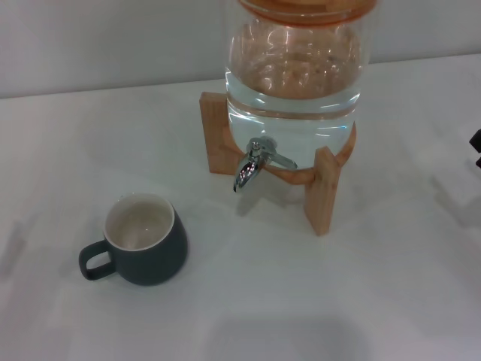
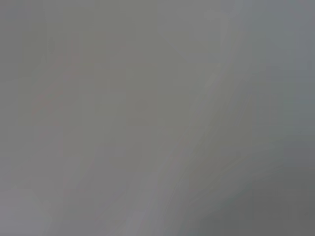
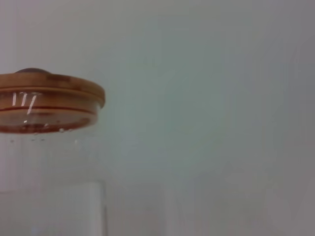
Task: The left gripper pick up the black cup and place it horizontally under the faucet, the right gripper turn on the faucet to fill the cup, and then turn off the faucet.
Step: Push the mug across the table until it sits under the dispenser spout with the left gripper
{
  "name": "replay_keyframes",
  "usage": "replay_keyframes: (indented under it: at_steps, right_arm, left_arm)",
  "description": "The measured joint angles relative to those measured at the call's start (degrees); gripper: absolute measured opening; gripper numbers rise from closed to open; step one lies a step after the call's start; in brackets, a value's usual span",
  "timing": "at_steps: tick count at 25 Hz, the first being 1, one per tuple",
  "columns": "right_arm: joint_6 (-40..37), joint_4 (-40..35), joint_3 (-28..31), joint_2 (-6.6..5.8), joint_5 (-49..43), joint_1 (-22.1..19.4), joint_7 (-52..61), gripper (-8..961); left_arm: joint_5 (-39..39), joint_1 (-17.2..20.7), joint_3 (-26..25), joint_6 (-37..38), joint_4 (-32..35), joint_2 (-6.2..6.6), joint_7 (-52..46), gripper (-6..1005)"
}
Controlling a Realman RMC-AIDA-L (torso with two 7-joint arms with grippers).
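Observation:
The black cup (image 1: 145, 239) stands upright on the white table at the front left, cream inside showing, its loop handle pointing left. The chrome faucet (image 1: 255, 162) sticks out of the front of the large glass water jar (image 1: 294, 71), its spout pointing down, to the right of and behind the cup. The left gripper is out of view; its wrist view shows only a blank grey surface. Only a small black piece of the right gripper (image 1: 476, 147) shows at the right edge of the head view. The right wrist view shows the jar's wooden lid (image 3: 49, 101).
The jar rests on a wooden stand (image 1: 325, 188) with legs on both sides of the faucet. A white wall runs behind the table. White tabletop lies between the cup and the stand.

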Motion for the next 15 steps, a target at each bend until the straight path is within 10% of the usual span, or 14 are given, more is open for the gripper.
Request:
replay_keyframes:
  at_steps: [15]
  right_arm:
    - [-0.4,-0.3,3.1,-0.24,0.0,-0.1,-0.1,782]
  left_arm:
    - [11.7,6.6,0.0,3.3,5.2,-0.17,3.5,825]
